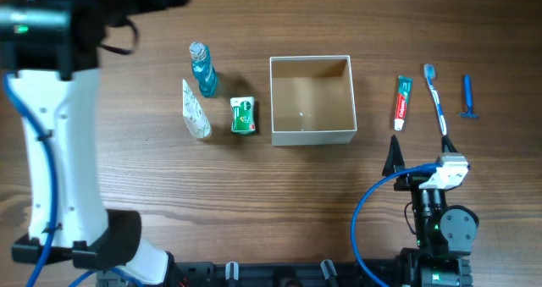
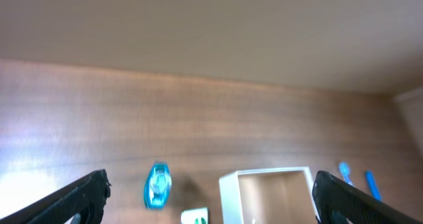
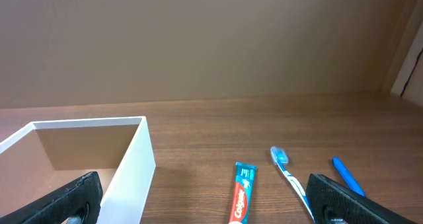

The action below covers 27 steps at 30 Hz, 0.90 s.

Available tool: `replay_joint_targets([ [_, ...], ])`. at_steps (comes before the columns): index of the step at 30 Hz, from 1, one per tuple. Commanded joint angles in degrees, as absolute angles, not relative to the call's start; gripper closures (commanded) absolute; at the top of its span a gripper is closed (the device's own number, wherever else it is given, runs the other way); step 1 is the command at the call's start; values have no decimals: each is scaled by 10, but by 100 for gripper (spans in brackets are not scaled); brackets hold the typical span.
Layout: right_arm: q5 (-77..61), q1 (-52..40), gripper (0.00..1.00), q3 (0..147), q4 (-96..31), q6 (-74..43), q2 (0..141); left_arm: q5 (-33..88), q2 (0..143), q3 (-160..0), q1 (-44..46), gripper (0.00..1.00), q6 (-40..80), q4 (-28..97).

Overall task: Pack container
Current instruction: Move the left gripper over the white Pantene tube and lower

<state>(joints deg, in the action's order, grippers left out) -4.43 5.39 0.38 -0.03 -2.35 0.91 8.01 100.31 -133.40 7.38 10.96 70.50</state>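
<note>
Wooden table (image 1: 169, 177) bears container (image 1: 311, 137) — plus toothpaste (image 1: 401, 103), toothbrush (image 1: 436, 96), razor (image 1: 467, 96), bottle (image 1: 202, 69).

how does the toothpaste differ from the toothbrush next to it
The toothpaste is a short, flat tube in red, white and green; the toothbrush is longer, thin, and blue and white. The toothpaste lies nearer the container; the toothbrush lies beyond it, toward the razor. Both lie flat on the table, outside the container.

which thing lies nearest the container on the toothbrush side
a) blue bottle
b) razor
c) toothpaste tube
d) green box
c: the toothpaste tube lies between the container and the toothbrush, with the razor farther out.
</note>
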Motion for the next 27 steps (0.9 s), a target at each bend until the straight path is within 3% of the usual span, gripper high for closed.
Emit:
replay_joint_targets([
  [1,-34,50,0,3,1,-31,8,-52,1030,-1346,120,0,204,737],
  [13,-34,50,0,3,1,-32,8,-56,1086,-1346,124,0,318,957],
  [19,-34,50,0,3,1,-31,8,20,1098,-1313,125,0,329,965],
  [27,-34,50,0,3,1,-31,8,17,1099,-1213,125,0,301,965],
])
